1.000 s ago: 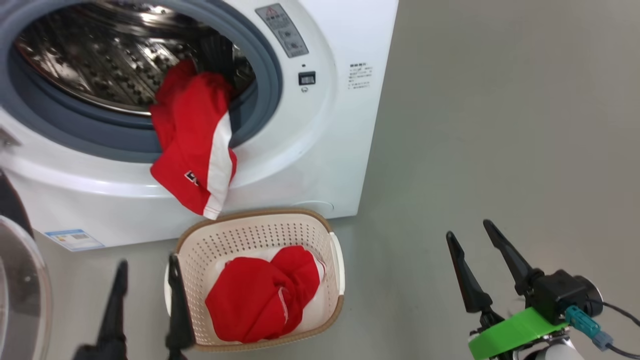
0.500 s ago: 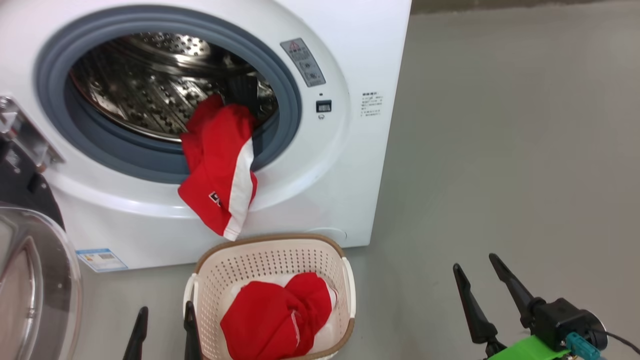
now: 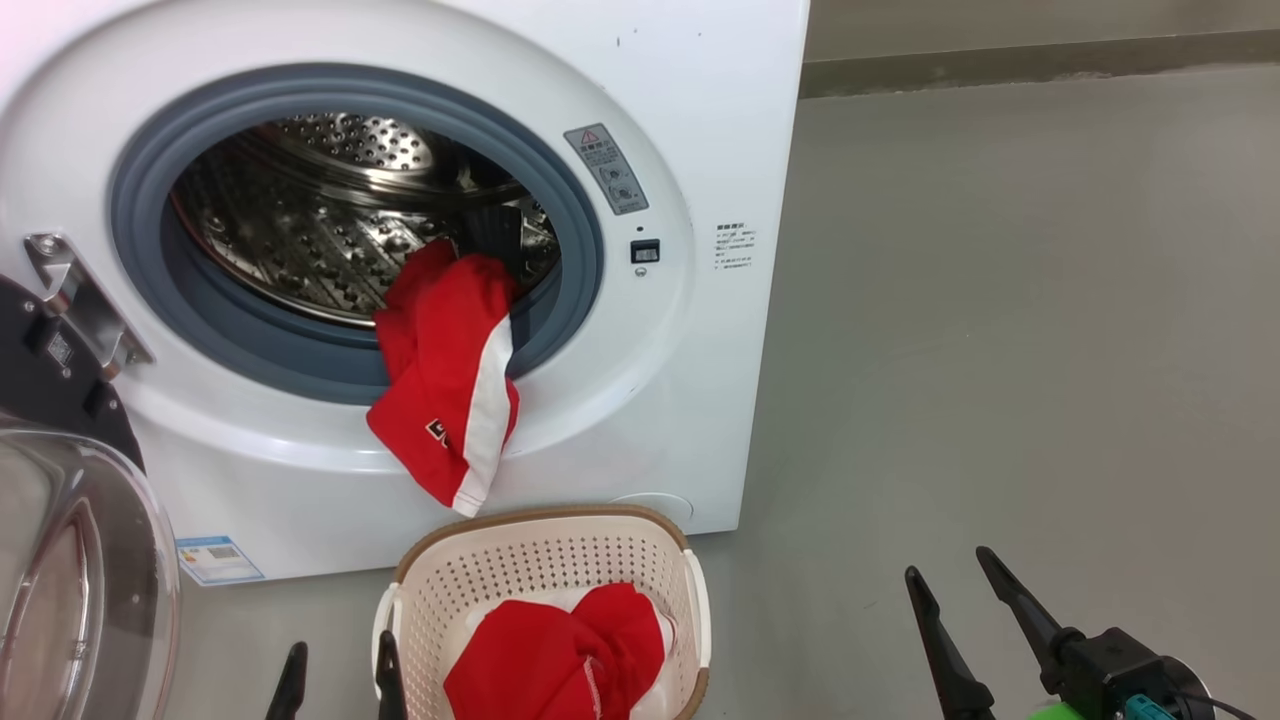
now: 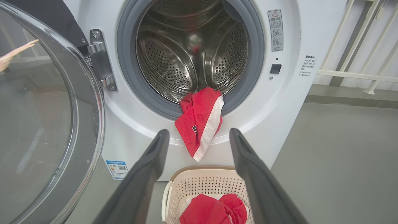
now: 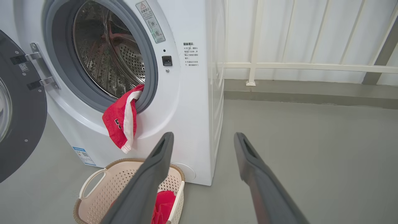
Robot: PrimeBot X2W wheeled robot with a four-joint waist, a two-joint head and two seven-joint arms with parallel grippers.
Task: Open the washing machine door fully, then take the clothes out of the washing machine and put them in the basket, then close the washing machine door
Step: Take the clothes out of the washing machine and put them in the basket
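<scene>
The white washing machine (image 3: pixel 700 120) stands with its drum mouth uncovered; the washing machine door (image 3: pixel 80 580) is swung out at the left. Red clothes (image 3: pixel 445 400) with a white stripe hang out of the drum, draped over the grey gasket and down the front. Below them on the floor sits the basket (image 3: pixel 540 560) with more red clothes (image 3: pixel 560 660) inside. My left gripper (image 3: pixel 340 645) is open and empty by the basket's left rim; in the left wrist view the left gripper (image 4: pixel 199 133) frames the hanging clothes (image 4: pixel 199 124). My right gripper (image 3: pixel 948 562) is open and empty, right of the basket.
Grey floor (image 3: pixel 1000 350) spreads to the right of the machine. A white railing (image 5: pixel 295 66) runs along the wall behind it. The door's steel hinge (image 3: pixel 85 300) sticks out at the machine's left. The glass porthole (image 4: pixel 37 124) bulges close to my left arm.
The head view has shifted, showing more of the machine's front and less of the basket. Clothes, basket and door lie as before; both grippers stay open.
</scene>
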